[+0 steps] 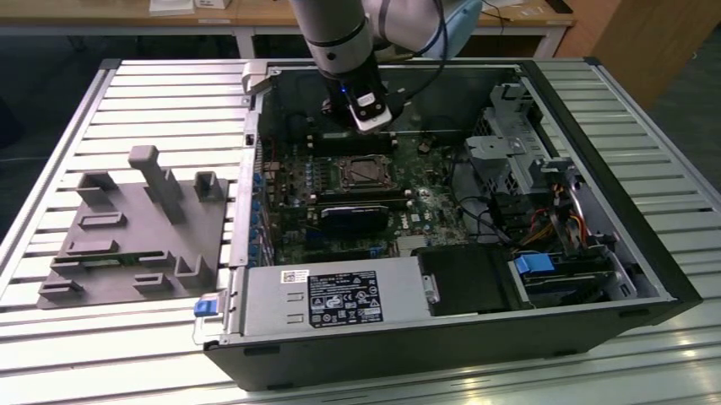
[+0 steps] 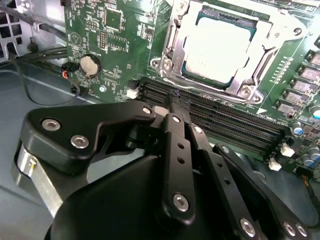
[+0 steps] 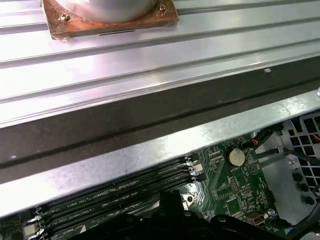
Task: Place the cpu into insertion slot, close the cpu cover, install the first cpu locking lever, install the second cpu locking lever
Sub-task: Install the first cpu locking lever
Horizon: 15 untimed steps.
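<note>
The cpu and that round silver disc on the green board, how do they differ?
The cpu is square and large, seated in the insertion slot with a metal frame around it. The coin battery is round and much smaller, sitting in a black holder out on the open board. Both have pale, shiny metal tops.

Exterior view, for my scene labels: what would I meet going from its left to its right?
Grey fixture block → blue latch → cpu in the insertion slot → drive cage → orange cables.
</note>
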Motion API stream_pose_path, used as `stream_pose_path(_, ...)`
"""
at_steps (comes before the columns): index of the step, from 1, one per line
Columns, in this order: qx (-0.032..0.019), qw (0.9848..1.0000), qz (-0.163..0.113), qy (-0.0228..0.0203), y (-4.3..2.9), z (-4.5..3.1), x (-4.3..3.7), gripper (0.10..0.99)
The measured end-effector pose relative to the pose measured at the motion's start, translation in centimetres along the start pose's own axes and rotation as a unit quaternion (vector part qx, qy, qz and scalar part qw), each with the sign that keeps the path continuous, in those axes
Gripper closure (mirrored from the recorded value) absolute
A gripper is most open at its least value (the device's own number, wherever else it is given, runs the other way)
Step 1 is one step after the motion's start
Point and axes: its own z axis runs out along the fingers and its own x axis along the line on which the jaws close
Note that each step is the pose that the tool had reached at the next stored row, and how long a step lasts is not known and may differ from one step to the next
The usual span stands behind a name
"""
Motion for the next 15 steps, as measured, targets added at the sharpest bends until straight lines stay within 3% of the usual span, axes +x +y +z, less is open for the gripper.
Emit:
stream_pose_path(2,0.0003,1.0,0.0,0.0003,0.0,0.0,0.0,0.984)
stream_pose_path(4,0.0073,1.0,-0.001,0.0056,0.01,0.04,-0.04,0.984)
stream_pose_path(7,0.0238,0.9996,-0.002,0.0169,0.07,0.12,-0.19,0.984)
stream_pose_path(10,0.0418,0.9988,-0.005,0.0255,0.17,0.22,-0.5,0.984)
stream_pose_path(15,0.0682,0.9967,-0.007,0.0427,0.36,0.44,-1.13,0.984)
